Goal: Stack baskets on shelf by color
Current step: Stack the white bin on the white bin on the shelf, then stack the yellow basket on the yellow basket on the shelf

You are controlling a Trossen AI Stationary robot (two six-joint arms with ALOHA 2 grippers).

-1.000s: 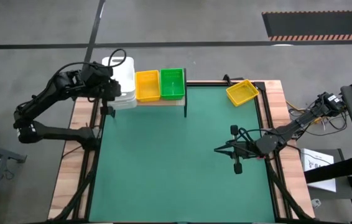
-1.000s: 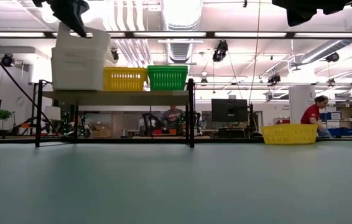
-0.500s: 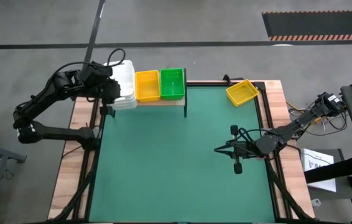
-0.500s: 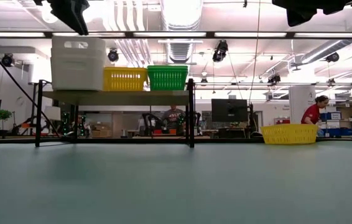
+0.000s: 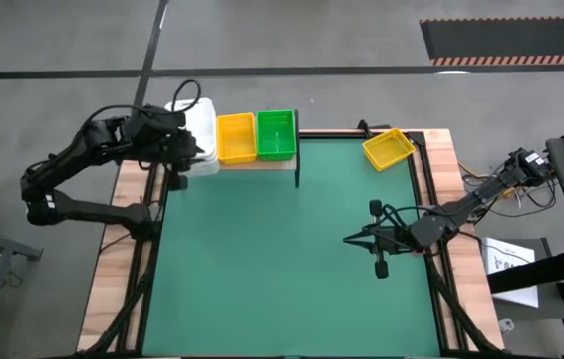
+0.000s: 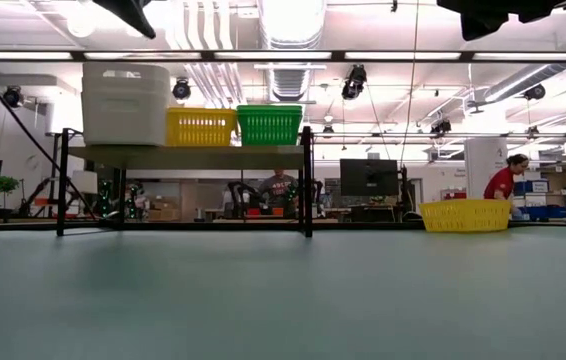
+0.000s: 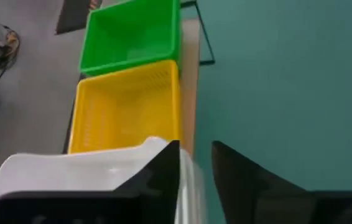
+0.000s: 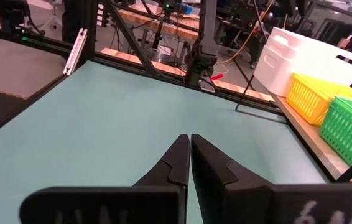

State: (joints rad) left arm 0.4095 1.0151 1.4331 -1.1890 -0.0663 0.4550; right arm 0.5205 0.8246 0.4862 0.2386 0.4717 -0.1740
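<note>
Fingers of the left gripper (image 7: pixel 194 180) stand narrowly apart, holding nothing; one finger overlaps the rim of the white stack (image 7: pixel 83 177) in the wrist view; contact cannot be told. High view puts this gripper (image 5: pixel 177 150) at the stack's 9 o'clock side, at the shelf's left end. Low view shows only the arm's dark tip at the frame top, clear above the white stack (image 6: pixel 125 104).

Right gripper (image 8: pixel 190 158): fingers pressed together, empty, hovering well above the green mat (image 5: pixel 292 269), well away from the shelf. High view places it (image 5: pixel 380 267) at about 3 o'clock from the table centre.

Shelf (image 5: pixel 257 163) carries, left to right in the high view, white stack (image 5: pixel 197 135), yellow basket (image 5: pixel 235 137), green basket (image 5: pixel 276 134), side by side and touching or nearly so. How many baskets sit nested in each pile cannot be told.

Loose piece: one yellow basket (image 5: pixel 387 148) on the table's far right corner, tilted, long axis running roughly 2 to 8 o'clock. Low view shows it sitting upright on the mat (image 6: pixel 466 215).

Judgement: this basket is what remains to go onto the yellow pile. It lies near 12 o'clock from the right gripper, well apart, and far across the table at 3 o'clock from the left gripper. Right arm is the nearer one.
</note>
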